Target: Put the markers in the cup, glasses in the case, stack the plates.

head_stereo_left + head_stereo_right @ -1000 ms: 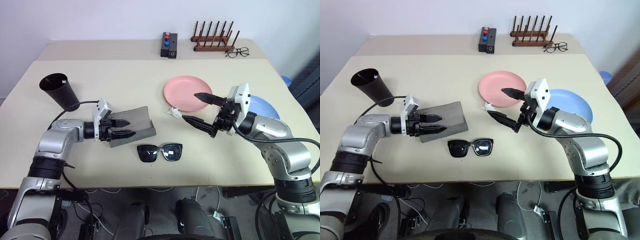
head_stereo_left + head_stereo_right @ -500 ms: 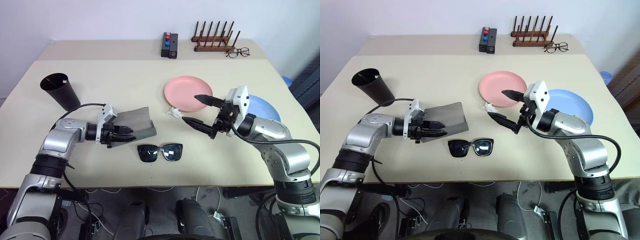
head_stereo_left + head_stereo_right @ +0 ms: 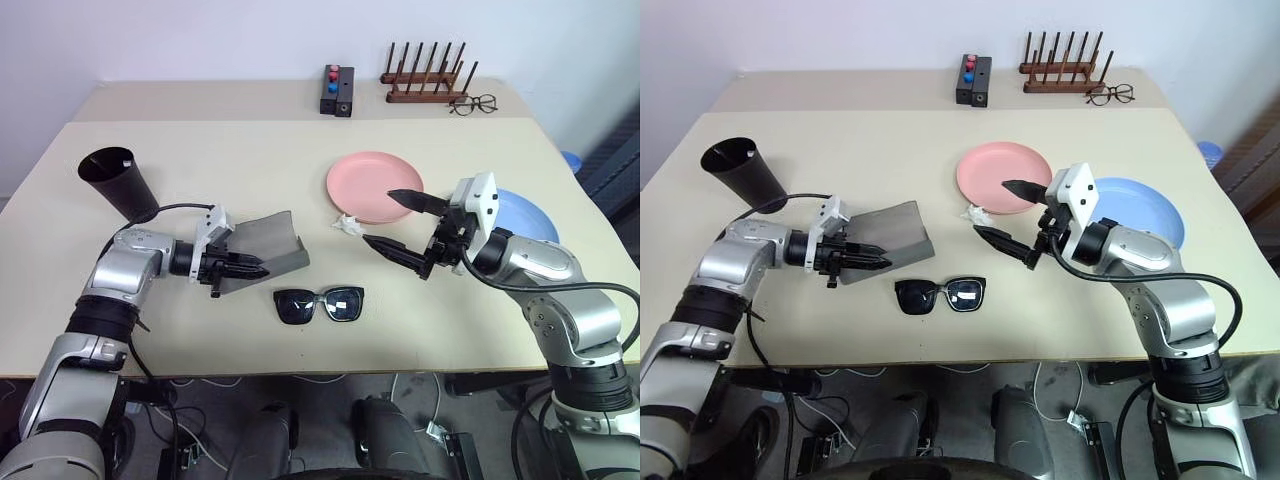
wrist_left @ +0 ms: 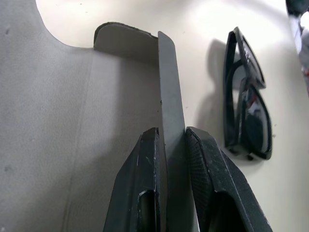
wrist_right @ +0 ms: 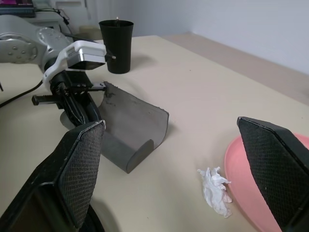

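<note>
The left gripper (image 3: 252, 269), at the centre left of the left eye view, stood with its fingers apart against the near side of the grey case (image 3: 262, 246) a second ago; now they are pinched together on the thin edge of the case's flap, as the left wrist view shows. The flap, already open before, still curls upward, and the wrist has turned slightly.

Blue plate (image 3: 530, 215) partly behind R claw (image 3: 395, 220), markers unseen.
</note>
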